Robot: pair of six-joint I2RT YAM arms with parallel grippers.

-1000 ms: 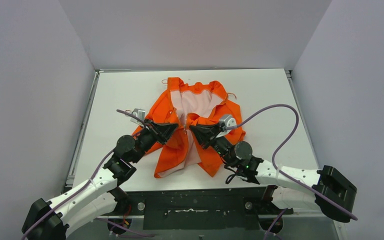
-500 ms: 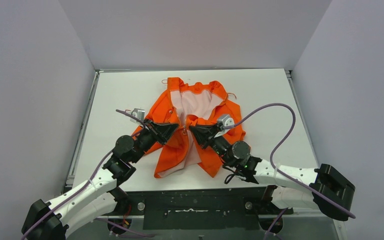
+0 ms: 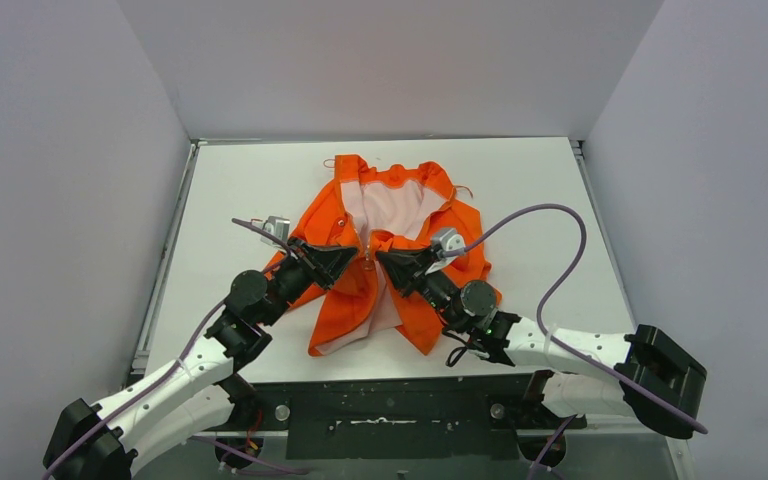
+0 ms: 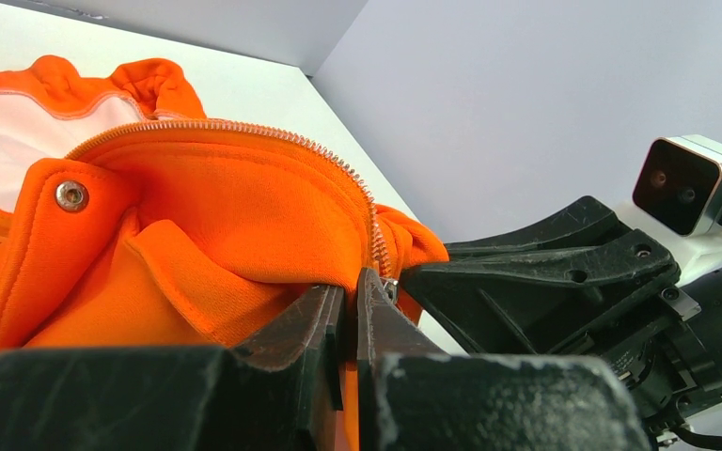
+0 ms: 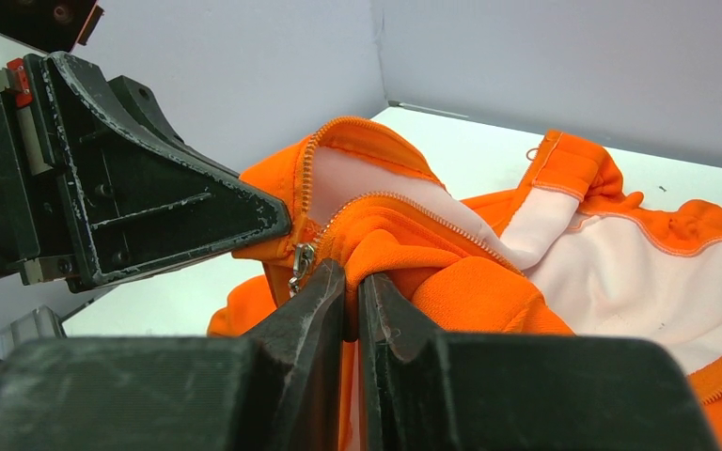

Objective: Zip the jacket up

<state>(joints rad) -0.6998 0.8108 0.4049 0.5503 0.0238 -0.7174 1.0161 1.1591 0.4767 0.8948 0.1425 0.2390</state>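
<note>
Orange jacket [image 3: 350,305] is lying open mid-table [image 3: 520,190], pale lining showing. L gripper [image 4: 350,301] & R gripper [image 5: 352,282] are each pinching a front zipper edge, tips nearly meeting. Fabric's looking soft, light, floppy; prob. best gripped beside the slider [image 5: 299,263].

One jacket [image 3: 322,218], one table [image 3: 240,190], two grippers (left gripper [image 3: 354,258], right gripper [image 3: 380,257]).
</note>
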